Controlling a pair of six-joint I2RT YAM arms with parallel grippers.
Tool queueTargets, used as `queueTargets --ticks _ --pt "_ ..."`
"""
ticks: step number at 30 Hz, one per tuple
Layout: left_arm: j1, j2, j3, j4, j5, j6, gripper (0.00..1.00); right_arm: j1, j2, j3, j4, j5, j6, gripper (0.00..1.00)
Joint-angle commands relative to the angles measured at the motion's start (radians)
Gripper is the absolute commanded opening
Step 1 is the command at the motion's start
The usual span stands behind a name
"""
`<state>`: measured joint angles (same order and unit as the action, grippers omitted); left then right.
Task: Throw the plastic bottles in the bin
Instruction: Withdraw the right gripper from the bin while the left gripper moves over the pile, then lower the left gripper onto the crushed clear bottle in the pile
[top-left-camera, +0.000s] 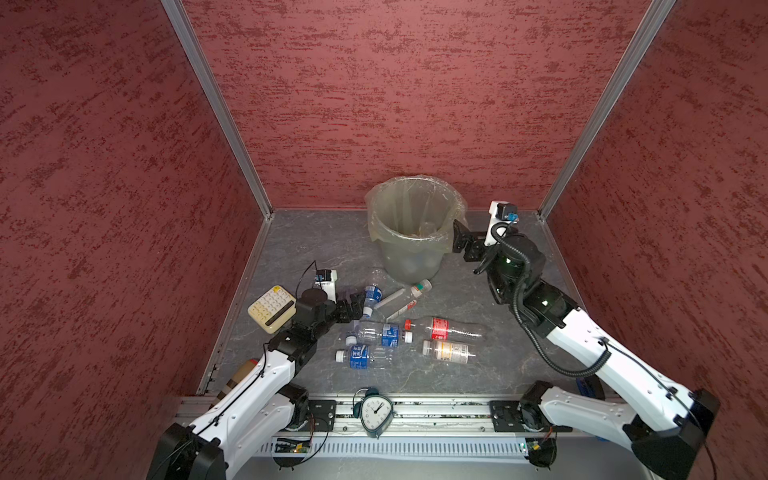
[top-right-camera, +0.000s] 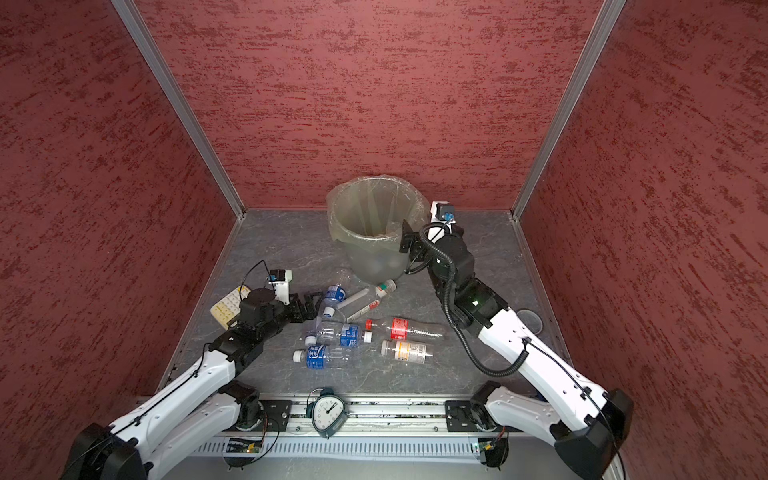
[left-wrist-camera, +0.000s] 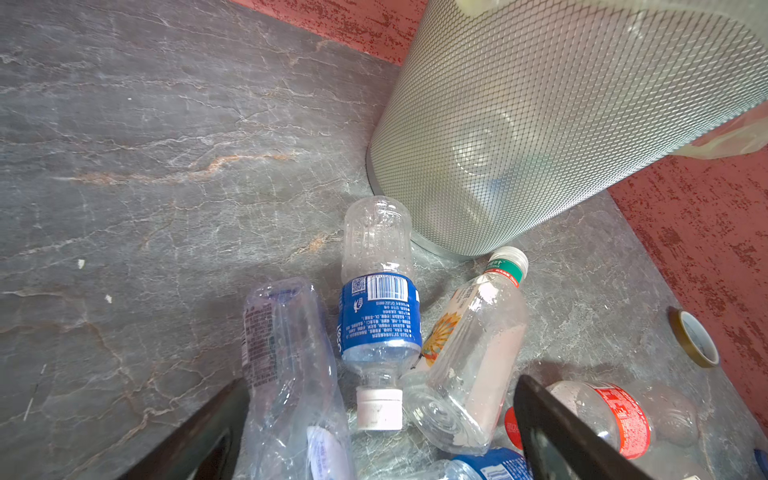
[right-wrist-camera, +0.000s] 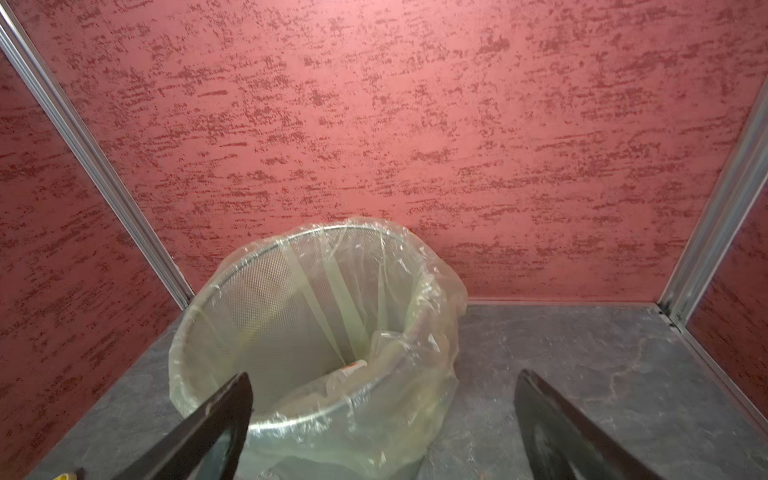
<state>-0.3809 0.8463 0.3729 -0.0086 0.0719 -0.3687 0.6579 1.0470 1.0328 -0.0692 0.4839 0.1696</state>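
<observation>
Plastic bottles (top-left-camera: 390, 334) lie heaped on the bench (top-left-camera: 316, 249), near-centre, several touching. Left tool (top-left-camera: 360, 304), jaws wide and empty, at the heap's left edge: closing could pinch two or squirt one away. Far, right tool (top-left-camera: 460, 239), wide, empty, beside the bin (top-left-camera: 409, 262) rim; could snag its bag (top-left-camera: 372, 218).

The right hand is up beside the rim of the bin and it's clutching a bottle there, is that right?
Not quite: the right hand is beside the rim of the bin, but it is open and empty. The right wrist view shows its two fingers spread wide with no bottle between them.
</observation>
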Motion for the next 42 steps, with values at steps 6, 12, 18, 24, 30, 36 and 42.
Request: queueTargets --ticks 6,12,18,24,30,36,42 --pt "-0.034 0.01 -0.005 -0.023 -0.058 0.007 0.99 -0.002 -0.176 -0.245 0.053 0.015 0.062 0.98" --pt "-0.056 0.014 0.009 -0.051 -0.08 -0.007 0.99 -0.002 -0.277 -0.399 0.095 -0.024 0.061 0.98" --pt "-0.084 0.001 0.031 -0.11 -0.113 -0.025 1.0 -0.001 -0.361 -0.56 0.188 -0.082 0.043 0.98" --pt "-0.096 -0.003 0.061 -0.204 -0.161 -0.053 0.99 -0.001 -0.417 -0.678 0.296 -0.104 0.042 0.98" --pt "-0.102 0.005 0.097 -0.272 -0.185 -0.061 0.99 -0.002 -0.4 -0.753 0.362 -0.109 0.055 0.98" --pt "-0.111 0.021 0.121 -0.336 -0.208 -0.076 0.99 -0.001 -0.394 -0.755 0.362 -0.107 0.062 0.98" --pt "-0.123 0.06 0.141 -0.386 -0.227 -0.112 1.0 -0.002 -0.387 -0.747 0.35 -0.116 0.065 0.98"
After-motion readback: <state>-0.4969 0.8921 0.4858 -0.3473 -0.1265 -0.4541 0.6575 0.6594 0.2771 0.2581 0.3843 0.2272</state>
